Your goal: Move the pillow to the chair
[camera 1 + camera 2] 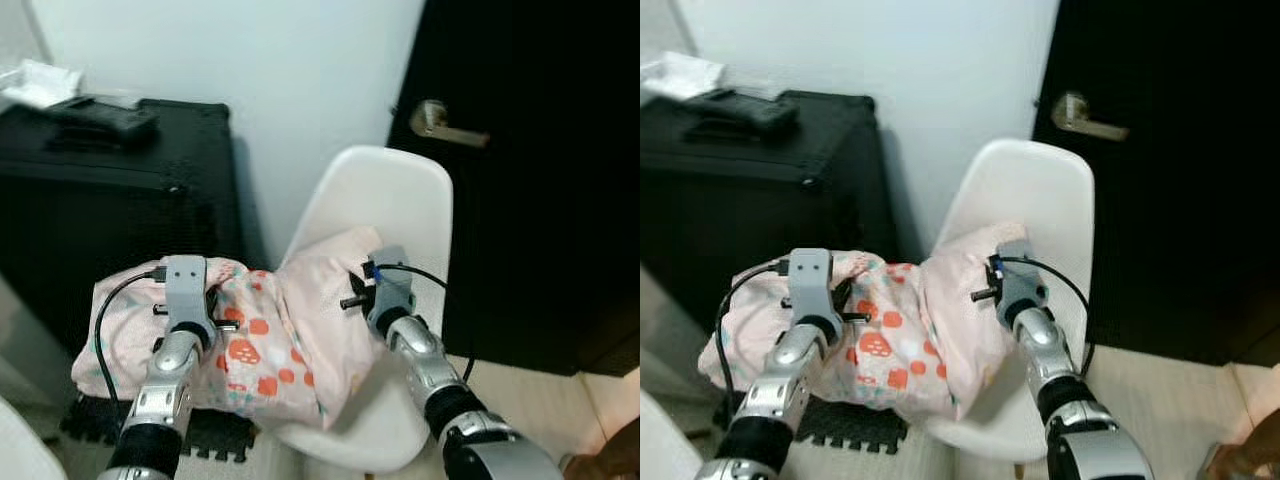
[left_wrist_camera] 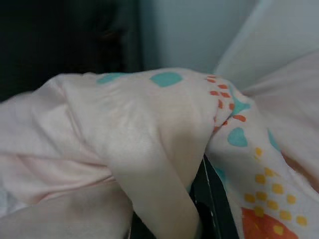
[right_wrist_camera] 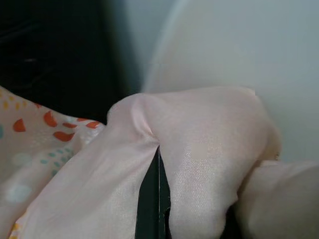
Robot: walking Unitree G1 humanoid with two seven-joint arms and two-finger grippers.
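Observation:
A pale pink pillow [image 1: 280, 340] with orange and teal prints hangs between my two arms, its right end over the seat of the white shell chair [image 1: 395, 195]. My left gripper [image 1: 190, 305] is shut on the pillow's left part; in the left wrist view the fabric [image 2: 149, 149] bunches over a black finger [image 2: 212, 199]. My right gripper [image 1: 372, 290] is shut on the pillow's right end near the chair back. In the right wrist view the cloth [image 3: 199, 149] folds around the closed black fingers [image 3: 152, 199].
A black cabinet [image 1: 110, 200] stands to the left against the white wall, with a dark object [image 1: 95, 120] and white item [image 1: 40, 82] on top. A dark door [image 1: 530, 180] with a metal handle [image 1: 445, 122] is right of the chair. Black foam mat [image 1: 215, 432] lies on the floor.

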